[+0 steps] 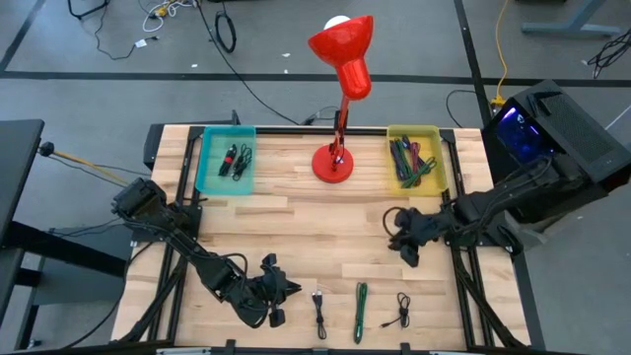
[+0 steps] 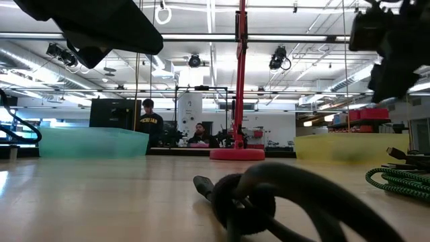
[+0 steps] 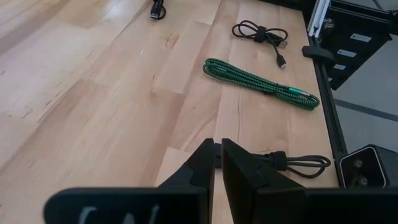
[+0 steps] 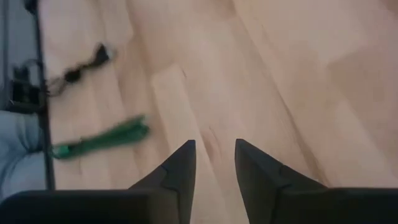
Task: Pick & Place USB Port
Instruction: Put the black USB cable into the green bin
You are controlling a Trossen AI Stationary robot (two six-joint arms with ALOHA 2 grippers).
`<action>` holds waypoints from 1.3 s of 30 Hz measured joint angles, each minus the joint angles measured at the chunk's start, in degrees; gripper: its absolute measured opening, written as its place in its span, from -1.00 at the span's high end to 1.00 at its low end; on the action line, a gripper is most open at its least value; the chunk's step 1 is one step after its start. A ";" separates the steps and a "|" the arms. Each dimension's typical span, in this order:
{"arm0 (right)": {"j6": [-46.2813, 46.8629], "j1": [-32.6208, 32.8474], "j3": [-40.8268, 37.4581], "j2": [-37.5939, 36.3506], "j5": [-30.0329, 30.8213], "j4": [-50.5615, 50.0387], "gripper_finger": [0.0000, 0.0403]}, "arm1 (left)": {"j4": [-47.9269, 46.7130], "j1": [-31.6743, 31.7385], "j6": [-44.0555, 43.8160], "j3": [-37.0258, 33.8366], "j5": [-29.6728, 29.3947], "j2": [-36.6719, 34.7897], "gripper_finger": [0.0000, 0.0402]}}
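Observation:
Several coiled USB cables lie along the table's near edge: a black one [image 1: 278,317] beside my left gripper, a green one [image 1: 361,312] and a black one [image 1: 400,311]. My left gripper [image 1: 283,293] is low over the near left of the table, its fingers shut [image 3: 217,148]. The nearest black cable [image 3: 298,163] lies flat on the wood, and one end runs behind a fingertip. My right gripper [image 1: 404,247] hangs open [image 4: 214,147] above bare wood at the right, nothing between its fingers. My left gripper is shut with its tips close to one end of the black cable [image 3: 266,159]. A fingertip [image 3: 239,155] hides that end, so I cannot tell whether it touches the cable. The rest of the cable lies slack on the table.
A blue bin [image 1: 209,168] at the far left and a yellow bin [image 1: 441,163] at the far right each hold cables. A red desk lamp [image 1: 333,163] stands between them. Bare wood fills the table's middle.

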 joint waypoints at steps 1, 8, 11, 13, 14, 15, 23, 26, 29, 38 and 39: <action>1.05 0.53 0.00 0.40 0.00 -1.03 0.42 | 0.00 0.00 0.00 0.00 0.00 0.00 0.84; 3.83 1.58 0.00 4.16 0.15 -4.27 0.30 | -0.02 0.00 0.04 0.00 0.00 0.00 0.84; 3.50 1.58 0.00 6.26 0.59 -4.30 0.23 | -0.02 0.00 0.09 0.00 0.00 0.00 0.84; 3.48 1.56 0.00 7.76 0.35 -4.30 0.18 | -0.02 0.00 0.13 0.00 0.00 0.00 0.84; 3.46 1.56 0.00 8.53 0.26 -4.39 0.15 | -0.02 0.00 0.13 0.00 0.00 0.00 0.84; 3.41 1.56 0.00 9.30 0.12 -4.52 0.13 | -0.02 0.00 0.13 0.00 0.00 0.00 0.84; 3.35 1.56 0.00 14.49 0.08 -4.68 -0.03 | -0.02 0.00 0.13 0.00 0.00 0.00 0.84; 3.32 1.56 0.00 16.35 0.10 -4.84 -0.06 | -0.02 0.00 0.13 0.00 0.00 0.00 0.84; 3.03 1.56 0.00 18.13 1.09 -5.03 -0.07 | -0.04 0.00 0.13 0.00 0.00 0.00 0.84; 2.76 0.98 0.04 22.00 3.91 -5.23 0.32 | -0.07 0.00 0.13 0.00 0.00 0.00 0.84; 2.76 0.86 0.10 22.09 3.50 -5.09 0.47 | -0.07 0.00 0.13 0.00 0.00 0.00 0.84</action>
